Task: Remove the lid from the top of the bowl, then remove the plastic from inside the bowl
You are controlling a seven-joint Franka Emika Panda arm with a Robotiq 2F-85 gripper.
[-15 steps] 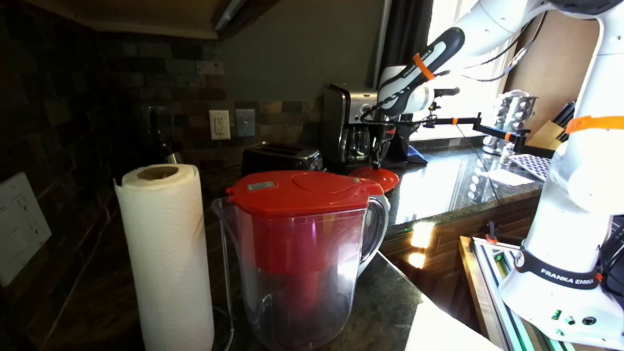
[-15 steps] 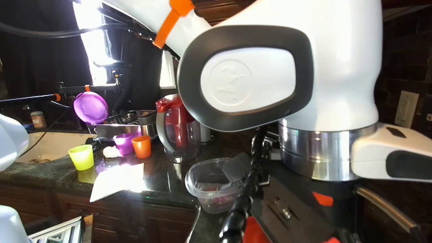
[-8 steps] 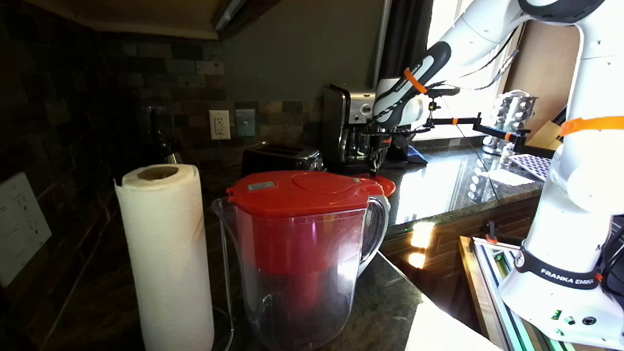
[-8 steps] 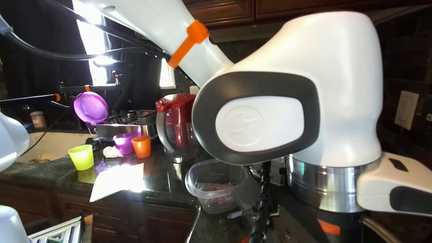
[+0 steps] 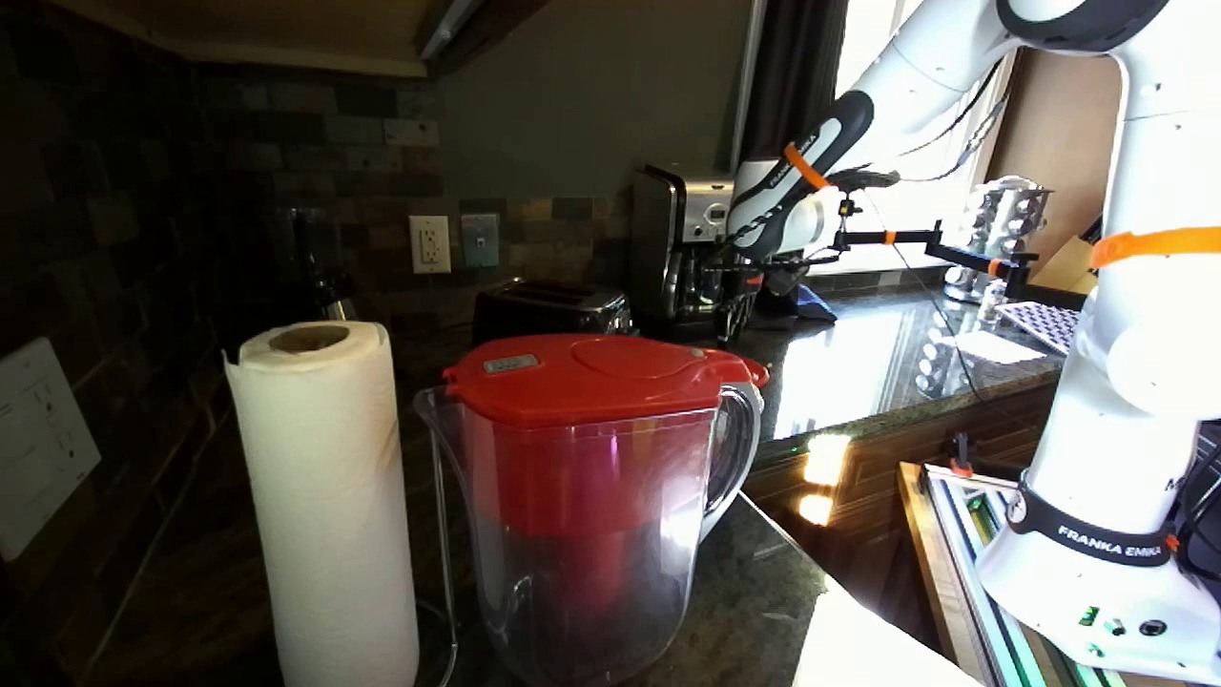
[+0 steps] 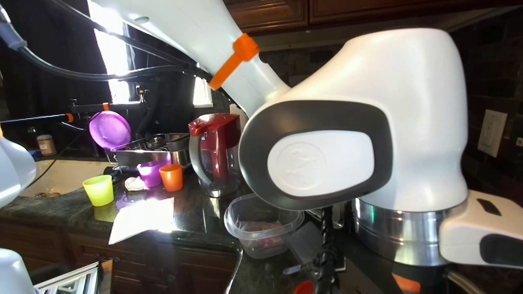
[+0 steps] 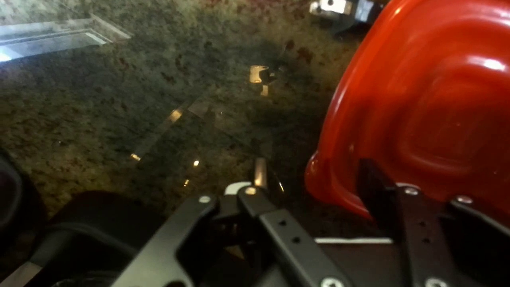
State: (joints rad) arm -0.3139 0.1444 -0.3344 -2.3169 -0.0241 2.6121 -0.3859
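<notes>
Black claw (image 7: 314, 169): jaws standing apart, a plain gap between them in the wrist view. Red lid (image 7: 430, 91): directly beside the claw, one jaw overlapping it and part of its rim showing in the gap; whether jaw and lid touch, I cannot tell. Speckled, glossy worktop (image 7: 119, 119): lies beneath both, with light reflected across it.

White arm (image 6: 408, 122): bent above the claw, an orange strap (image 6: 239, 55) around it. In an exterior view the arm hides most of the claw from me, and only a small red piece of the lid shows.

Clear bowl (image 6: 235, 228): upright on the worktop, uncovered, near the lid. Crumpled plastic (image 6: 261, 226), reddish in part: inside the bowl, low down; its outline is blurred.

Pitcher (image 6: 216, 155), red above and clear below: upright just beyond the bowl, shown in both exterior views. Further along stand an orange cup (image 6: 171, 178), a purple cup (image 6: 149, 173) and a lime cup (image 6: 99, 190), all upright, near a white sheet (image 6: 143, 220) lying flat. Sink (image 6: 77, 167) past the cups. Paper roll (image 5: 324, 496): upright, just beside the pitcher in an exterior view. Toaster (image 5: 553, 310) and coffee maker (image 5: 706, 205): near the wall (image 5: 572, 124), the latter partly behind the claw as seen from there.
</notes>
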